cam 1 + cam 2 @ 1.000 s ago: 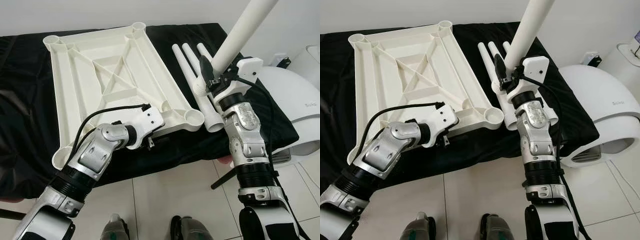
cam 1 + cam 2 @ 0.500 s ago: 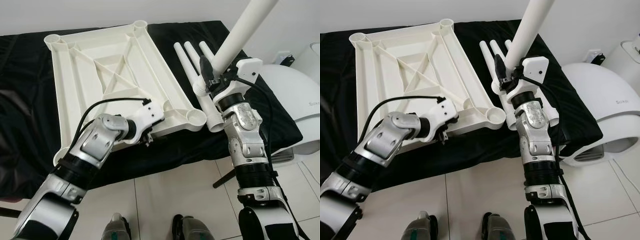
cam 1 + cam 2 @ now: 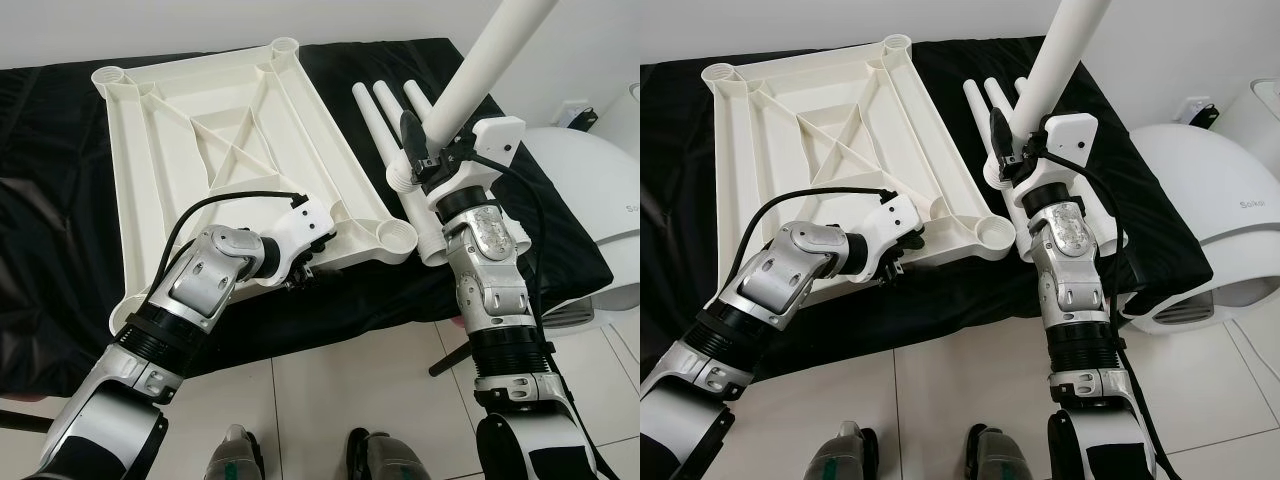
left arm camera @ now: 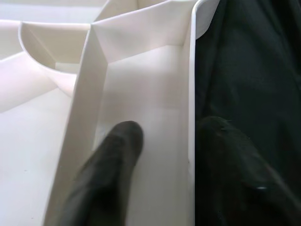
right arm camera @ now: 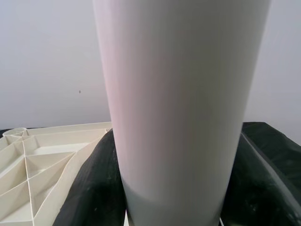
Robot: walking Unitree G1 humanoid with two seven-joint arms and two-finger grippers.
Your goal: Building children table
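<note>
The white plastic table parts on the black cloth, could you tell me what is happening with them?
The robot is assembling a children's table. Its left gripper straddles the near edge of the upside-down white ribbed plastic tabletop, one finger inside the rim and one outside. Its right gripper is shut on a white plastic tube leg, raised tilted above three more white legs lying on the black cloth.

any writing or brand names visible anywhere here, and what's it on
"Sola" in grey letters, small and blurred so perhaps not the exact word, on the white domed appliance at the right of the black-covered bed.
No other text is readable, on the white table top, the table leg or either arm.
</note>
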